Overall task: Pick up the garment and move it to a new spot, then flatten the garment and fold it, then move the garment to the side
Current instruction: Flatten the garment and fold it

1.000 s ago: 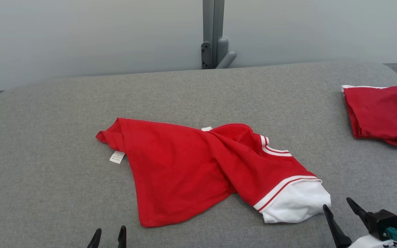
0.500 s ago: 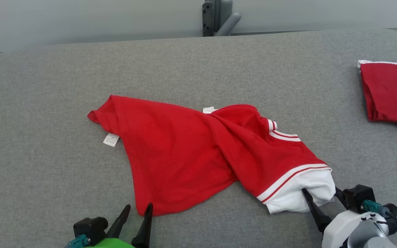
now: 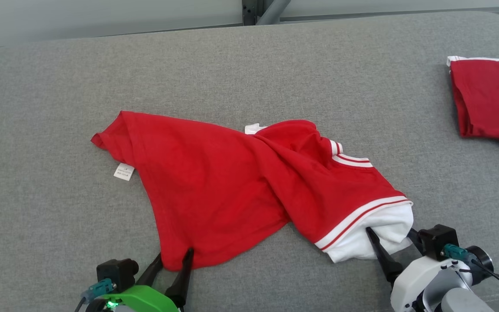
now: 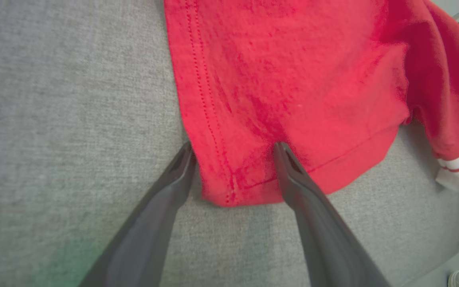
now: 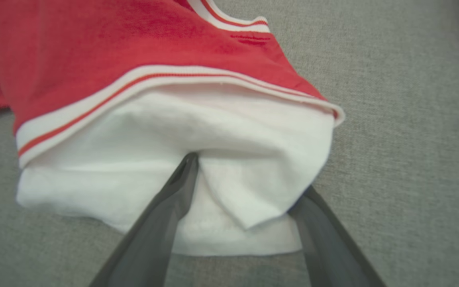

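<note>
Both arms have reached in: L gripper [image 3: 174, 255] at 7 o'clock straddles red T-shirt's [image 3: 215, 186] hem corner, R gripper [image 3: 389, 236] at 5 o'clock straddles its white sleeve [image 3: 388, 219]. Jaws wide, nothing gripped yet. Shirt lies crumpled mid grey table [image 3: 275, 65]; pickup, flatten, fold, move aside all still to do.

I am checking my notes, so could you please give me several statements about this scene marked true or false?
Both the left claw and the right claw are open. True.
The right claw straddles the white end of the garment. True.
The left claw hovers far from the garment. False: it straddles the red hem corner.
The garment lies neatly folded. False: it is crumpled and twisted.
A second red garment lies on the grey surface, far right. True.
</note>
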You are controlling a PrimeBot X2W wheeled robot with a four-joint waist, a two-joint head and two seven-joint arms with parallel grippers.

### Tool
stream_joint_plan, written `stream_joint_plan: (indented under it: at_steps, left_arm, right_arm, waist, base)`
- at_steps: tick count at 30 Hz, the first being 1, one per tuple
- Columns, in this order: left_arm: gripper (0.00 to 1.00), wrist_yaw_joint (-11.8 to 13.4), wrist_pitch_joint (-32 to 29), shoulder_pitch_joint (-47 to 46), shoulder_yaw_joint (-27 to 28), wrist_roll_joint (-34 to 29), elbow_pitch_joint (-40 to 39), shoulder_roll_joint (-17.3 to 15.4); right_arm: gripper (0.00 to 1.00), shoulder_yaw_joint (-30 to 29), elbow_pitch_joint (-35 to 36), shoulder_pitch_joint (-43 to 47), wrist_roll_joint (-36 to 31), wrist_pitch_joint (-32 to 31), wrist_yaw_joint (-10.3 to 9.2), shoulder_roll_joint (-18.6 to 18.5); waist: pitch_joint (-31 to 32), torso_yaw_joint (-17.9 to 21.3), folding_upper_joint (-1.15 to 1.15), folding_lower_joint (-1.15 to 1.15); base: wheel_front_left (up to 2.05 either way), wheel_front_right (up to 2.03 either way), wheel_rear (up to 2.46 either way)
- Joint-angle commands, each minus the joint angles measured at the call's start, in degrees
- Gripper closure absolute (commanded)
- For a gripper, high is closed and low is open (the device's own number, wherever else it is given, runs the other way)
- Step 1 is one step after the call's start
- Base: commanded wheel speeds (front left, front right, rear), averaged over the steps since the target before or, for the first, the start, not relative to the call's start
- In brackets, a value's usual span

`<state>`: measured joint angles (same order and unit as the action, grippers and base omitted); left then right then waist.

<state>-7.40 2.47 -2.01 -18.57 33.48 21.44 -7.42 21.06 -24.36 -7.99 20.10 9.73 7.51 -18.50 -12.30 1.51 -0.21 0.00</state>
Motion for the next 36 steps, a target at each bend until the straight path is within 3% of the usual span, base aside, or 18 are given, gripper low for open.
stream_joint_plan:
  at_steps: [1, 2, 5, 8, 15, 20, 24, 31, 36]
  left_arm:
    - [0.62, -0.15, -1.06, -0.01, -0.89, 0.66, 1.48, -0.20]
    - [1.00, -0.15, -1.20, 0.16, -1.50, 1.05, 1.68, -0.29]
    - [1.00, -0.16, -2.34, 1.83, -2.85, 2.51, 0.74, -0.90]
    - [1.00, -0.15, -3.65, 3.80, -2.61, 6.19, -4.22, -2.06]
    - [1.00, 0.71, -9.03, 9.38, 0.86, 13.92, -29.43, -8.66]
    - [1.00, 3.07, -13.85, 9.19, 5.45, 19.16, -48.68, -12.14]
    - [1.00, 5.83, -18.40, 4.61, 9.31, 23.07, -59.17, -14.46]
    - [1.00, 11.16, -25.92, -12.24, 15.56, 28.33, -61.90, -18.31]
    - [1.00, 13.84, -32.25, -32.41, 14.50, 28.15, -51.03, -21.11]
  right_arm:
    - [0.51, 0.70, -0.16, -0.49, 0.76, 0.37, -0.05, 0.24]
    - [1.00, 1.29, 0.18, -0.55, 2.13, 0.66, -0.05, 0.52]
    - [1.00, 3.68, 2.30, -0.46, 7.26, 1.16, -0.06, -0.24]
    - [1.00, 2.67, 7.09, 0.52, 16.95, 0.88, -0.06, -1.10]
    - [1.00, -5.69, 25.61, 3.67, 36.49, -2.75, -0.03, -8.45]
    - [1.00, -13.06, 37.41, 4.45, 43.16, -3.16, -0.03, -11.73]
    - [1.00, -18.85, 44.29, 1.81, 46.35, -3.38, -0.02, -12.70]
    - [1.00, -24.02, 47.30, -8.88, 49.41, -7.28, -0.02, -13.94]
    - [1.00, -23.59, 38.42, -26.18, 48.03, -11.06, -0.02, -10.79]
  waist:
    - [-0.25, 0.41, 0.21, 0.00]
    - [-0.16, 0.60, 0.21, 0.00]
    - [0.47, 1.07, 0.21, 0.00]
    - [1.73, 1.51, 0.21, 0.00]
    - [4.01, 2.88, 0.21, 0.00]
    - [3.95, 3.96, 0.21, 0.00]
    - [2.08, 4.54, 0.21, 0.00]
    - [-4.33, 4.96, 0.21, 0.00]
    - [-11.87, 4.67, 0.21, 0.00]
  base:
    - [0.00, 0.00, 0.00]
    - [0.00, 0.00, 0.00]
    - [0.00, 0.00, 0.00]
    - [0.00, 0.00, 0.00]
    - [0.00, 0.00, 0.00]
    - [0.00, 0.00, 0.00]
    - [0.00, 0.00, 0.00]
    - [0.00, 0.00, 0.00]
    - [0.00, 0.00, 0.00]
